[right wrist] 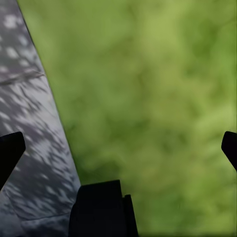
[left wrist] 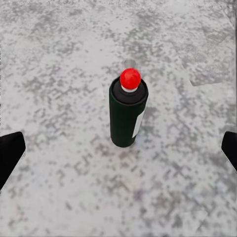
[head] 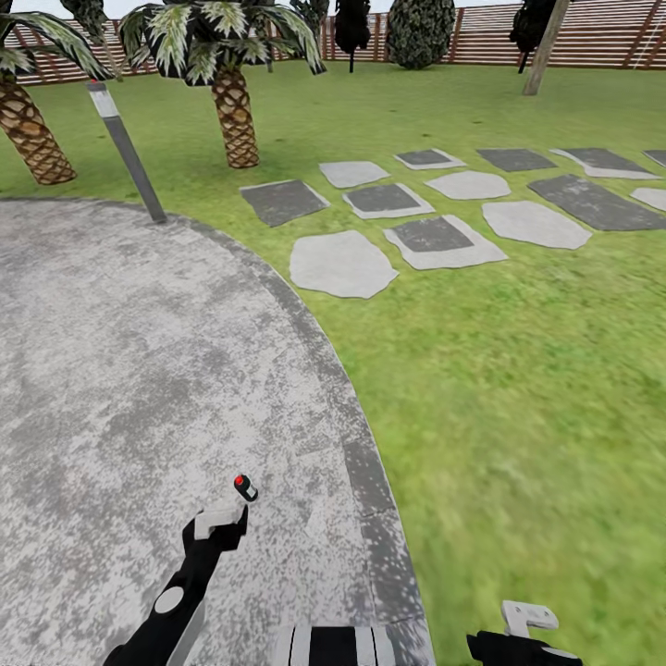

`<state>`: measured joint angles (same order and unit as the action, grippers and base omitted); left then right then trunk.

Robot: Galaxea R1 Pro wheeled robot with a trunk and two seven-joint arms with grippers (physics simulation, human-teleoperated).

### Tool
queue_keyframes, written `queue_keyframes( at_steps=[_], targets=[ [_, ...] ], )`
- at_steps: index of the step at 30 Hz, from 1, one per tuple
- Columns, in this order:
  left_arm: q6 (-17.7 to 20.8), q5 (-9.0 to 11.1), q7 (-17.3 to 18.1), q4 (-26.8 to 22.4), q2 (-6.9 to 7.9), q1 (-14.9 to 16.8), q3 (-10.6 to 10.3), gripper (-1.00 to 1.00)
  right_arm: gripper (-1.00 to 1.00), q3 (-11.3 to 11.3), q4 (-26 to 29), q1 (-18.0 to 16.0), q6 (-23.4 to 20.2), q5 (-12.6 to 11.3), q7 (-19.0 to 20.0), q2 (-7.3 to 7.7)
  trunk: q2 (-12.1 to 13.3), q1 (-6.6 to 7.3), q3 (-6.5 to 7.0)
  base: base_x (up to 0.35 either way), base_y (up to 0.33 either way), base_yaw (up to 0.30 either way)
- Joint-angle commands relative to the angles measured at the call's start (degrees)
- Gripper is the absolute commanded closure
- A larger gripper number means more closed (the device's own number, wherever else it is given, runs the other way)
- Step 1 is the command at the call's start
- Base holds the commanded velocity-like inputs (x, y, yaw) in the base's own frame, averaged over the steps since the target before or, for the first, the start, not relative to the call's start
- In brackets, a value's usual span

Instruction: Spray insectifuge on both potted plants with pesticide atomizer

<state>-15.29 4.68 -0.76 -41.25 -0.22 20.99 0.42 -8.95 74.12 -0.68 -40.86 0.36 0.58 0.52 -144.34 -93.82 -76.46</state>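
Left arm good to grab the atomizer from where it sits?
Probably yes: the pesticide atomizer stands upright on the bare stone patio, centred ahead of the open left gripper, with nothing between them.

- You've got nothing readable here: the small dark green spray bottle with the red nozzle cap (left wrist: 128, 112) carries a whitish label on its side, but it's turned edge-on to your left wrist camera and no letters or numbers show.
- From your head camera the same bottle (head: 245, 487) is too small to show any print.
- The round grey stone patio (head: 139, 370), the slanting grey lamp post (head: 125, 148) and the brown slatted wooden fence (head: 592, 32) bear no signs or marks.
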Motion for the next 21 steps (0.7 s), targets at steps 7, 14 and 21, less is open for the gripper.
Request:
queue_keyframes(
  at_steps=[7,14,21],
  targets=[
    [-2.0,0.3,0.1,0.0,-0.04,-0.1,0.0,-1.00,-1.00,0.0,0.1,0.0,-0.3,0.0,0.1,0.00,0.0,0.01,-0.04,0.000,0.000,0.000],
    [-2.2,0.3,0.0,0.0,-0.02,-0.2,0.0,-1.00,-1.00,0.0,0.1,0.0,-0.3,0.0,0.1,0.00,0.0,0.01,-0.04,0.181,0.000,0.000],
    [-2.2,0.3,0.1,0.0,-0.04,-0.2,0.0,-1.00,-1.00,0.0,0.1,0.0,-0.3,0.0,0.1,0.00,0.0,0.01,-0.04,0.110,0.000,0.000]
  ],
)
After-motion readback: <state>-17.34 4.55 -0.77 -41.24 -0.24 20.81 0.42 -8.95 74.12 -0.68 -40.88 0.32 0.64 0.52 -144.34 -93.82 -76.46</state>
